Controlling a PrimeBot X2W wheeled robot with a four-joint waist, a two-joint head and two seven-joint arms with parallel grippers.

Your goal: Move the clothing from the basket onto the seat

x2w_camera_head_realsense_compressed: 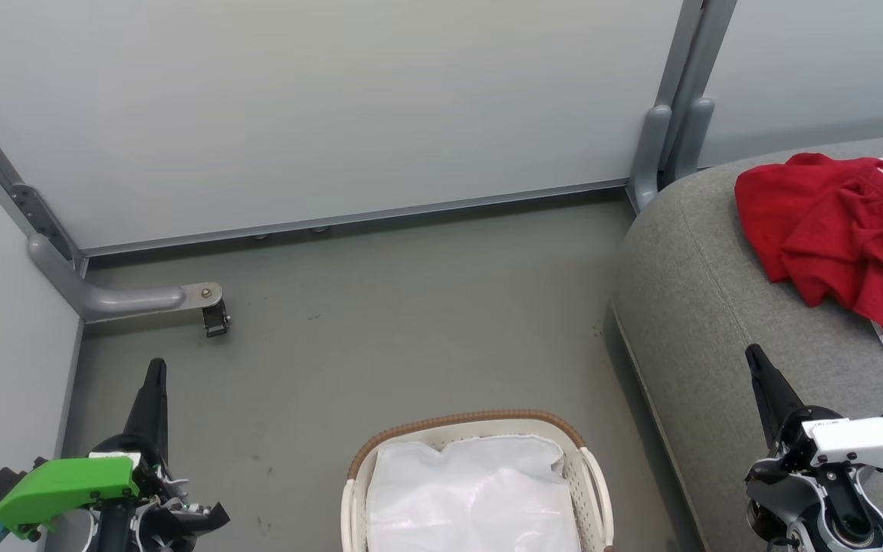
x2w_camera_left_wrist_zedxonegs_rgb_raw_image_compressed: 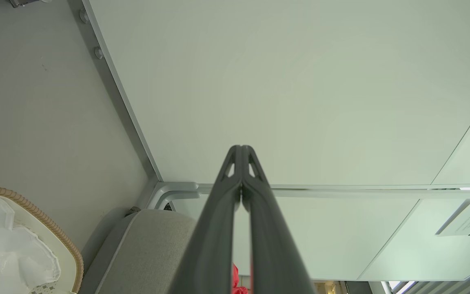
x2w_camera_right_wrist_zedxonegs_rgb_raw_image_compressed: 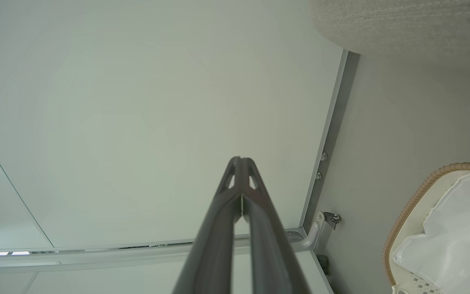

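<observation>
My left claw (x2w_camera_head_realsense_compressed: 155, 368) and right claw (x2w_camera_head_realsense_compressed: 753, 354) are both pressed together, empty. The clothing (x2w_camera_head_realsense_compressed: 840, 230) lies crumpled near the far rounded corner of the seat (x2w_camera_head_realsense_compressed: 702, 322) (the basket (x2w_camera_head_realsense_compressed: 472, 420) holds just its white liner (x2w_camera_head_realsense_compressed: 472, 491)). It looks soft, light and floppy, so I'd pinch a raised fold if it needs shifting.

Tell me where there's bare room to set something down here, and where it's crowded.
Free: the left half of the grey seat, between its rounded edge and the clothing; also the floor between the rim of the basket and the wall panel. Crowded: the seat's right side, where the red clothing lies heaped to the picture's edge.
</observation>
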